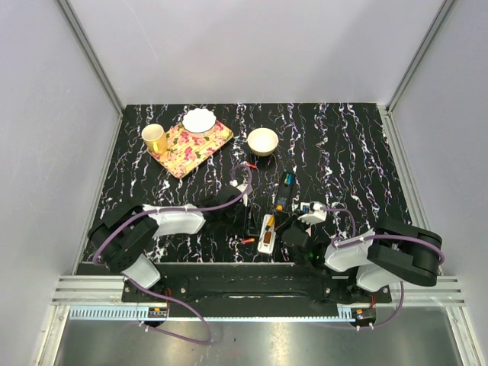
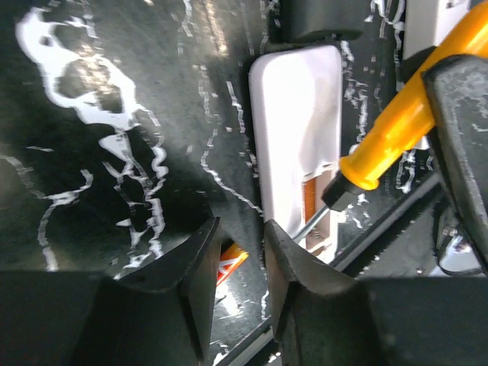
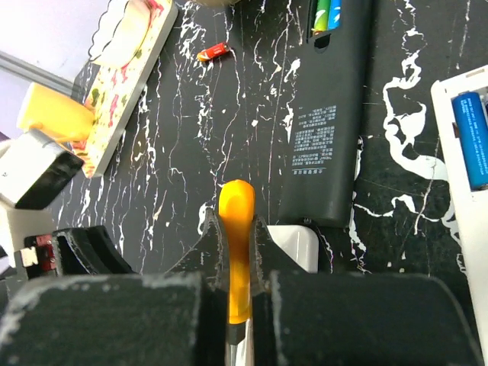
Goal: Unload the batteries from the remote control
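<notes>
A white remote lies near the front edge with its battery bay open and an orange battery inside. My right gripper is shut on the orange handle of a screwdriver, whose metal tip reaches into that bay. My left gripper is open and low over the table just left of the remote. A loose red-orange battery lies on the table by its left finger. A black remote holds green and blue batteries. Another white remote holds a blue battery.
A floral tray with a yellow cup and a white dish stands at the back left. A bowl stands behind the remotes. Another red battery lies on the table. The metal rail runs along the front edge.
</notes>
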Action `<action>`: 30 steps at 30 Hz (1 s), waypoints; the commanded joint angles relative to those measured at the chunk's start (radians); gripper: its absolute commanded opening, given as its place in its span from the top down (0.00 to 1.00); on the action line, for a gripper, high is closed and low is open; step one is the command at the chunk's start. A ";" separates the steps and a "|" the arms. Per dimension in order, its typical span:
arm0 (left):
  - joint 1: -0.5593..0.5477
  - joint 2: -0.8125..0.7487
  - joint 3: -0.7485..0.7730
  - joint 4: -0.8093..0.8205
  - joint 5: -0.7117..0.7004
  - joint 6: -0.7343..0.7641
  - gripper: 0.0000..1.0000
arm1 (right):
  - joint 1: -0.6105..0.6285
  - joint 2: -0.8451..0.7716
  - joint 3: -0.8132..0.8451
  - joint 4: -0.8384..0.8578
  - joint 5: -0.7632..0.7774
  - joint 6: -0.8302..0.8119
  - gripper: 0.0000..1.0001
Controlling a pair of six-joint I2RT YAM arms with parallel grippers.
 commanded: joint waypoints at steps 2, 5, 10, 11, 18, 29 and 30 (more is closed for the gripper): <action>0.009 -0.092 0.060 -0.162 -0.135 0.077 0.59 | 0.008 -0.011 0.027 0.057 0.019 -0.135 1.00; 0.018 -0.144 0.075 -0.187 -0.154 0.105 0.44 | 0.008 -0.065 0.040 0.067 0.025 -0.224 1.00; 0.018 -0.229 0.095 -0.178 -0.169 0.136 0.33 | 0.008 -0.203 0.054 0.075 0.029 -0.418 1.00; 0.020 -0.262 0.094 -0.176 -0.174 0.145 0.32 | 0.006 -0.226 0.054 0.075 0.026 -0.452 1.00; 0.020 -0.356 0.134 -0.198 -0.216 0.243 0.20 | 0.003 -0.522 0.025 0.009 -0.040 -0.842 1.00; -0.020 -0.178 0.313 -0.236 -0.266 0.354 0.15 | -0.084 -0.898 -0.025 -0.262 -0.056 -0.887 1.00; -0.026 -0.169 0.322 -0.221 -0.253 0.361 0.15 | -0.089 -0.919 -0.025 -0.269 -0.078 -0.888 1.00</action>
